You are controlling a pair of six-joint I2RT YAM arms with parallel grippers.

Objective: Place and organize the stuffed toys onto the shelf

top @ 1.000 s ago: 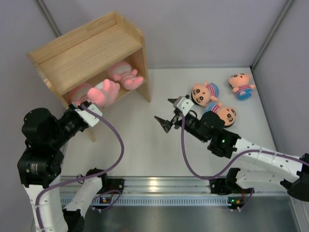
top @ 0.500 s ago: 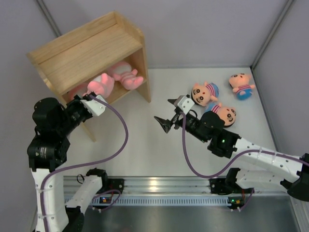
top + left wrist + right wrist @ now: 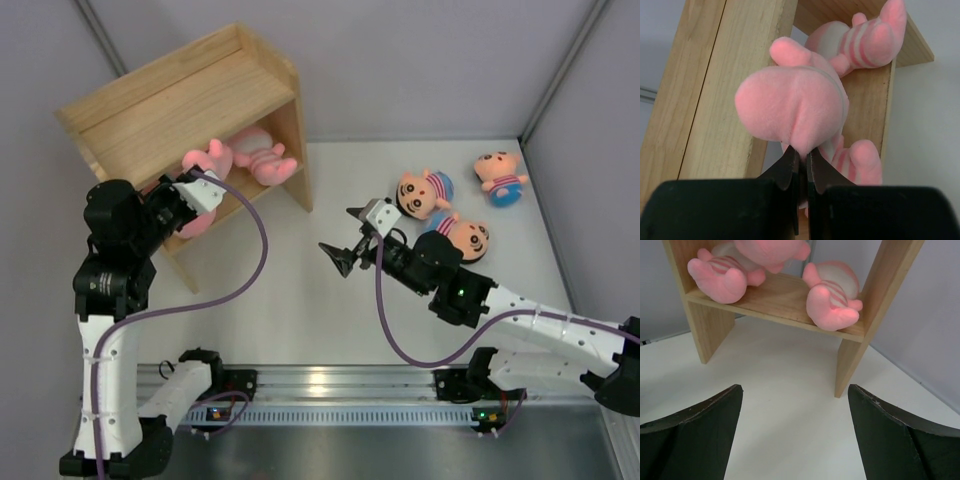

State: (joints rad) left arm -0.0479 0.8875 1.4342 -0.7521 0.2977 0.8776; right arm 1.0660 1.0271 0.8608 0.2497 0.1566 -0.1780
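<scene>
The left gripper (image 3: 802, 157) is clenched on a pink striped plush animal (image 3: 792, 107), its black fingers (image 3: 787, 170) pinching the underside of the toy's rounded pink head. The toy hangs at the open front of the light natural-wood two-tier shelf (image 3: 170, 105). The shelf stands turned at an angle in the far-left corner of the white table (image 3: 300, 300). Whether the held toy touches the lower board cannot be told.

A second pink striped plush animal (image 3: 832, 297) lies on that board beside the right side panel, feet toward the front edge. A third pink striped plush animal (image 3: 722, 275) lies near the left side panel. A purple cable (image 3: 255, 255) loops from the left wrist down toward the near edge.

The right gripper (image 3: 338, 228) is spread wide and holds nothing. It hovers above the middle of the table, pointing at the shelf.

Toward the far-right corner, three peach-headed dolls with dark hair, pink-striped shirts and blue bottoms lie on the tabletop. The first doll (image 3: 425, 192) and the second doll (image 3: 465, 237) are just beside each other, close behind the right wrist. The third doll (image 3: 500, 178) lies apart, nearer the right edge.
</scene>
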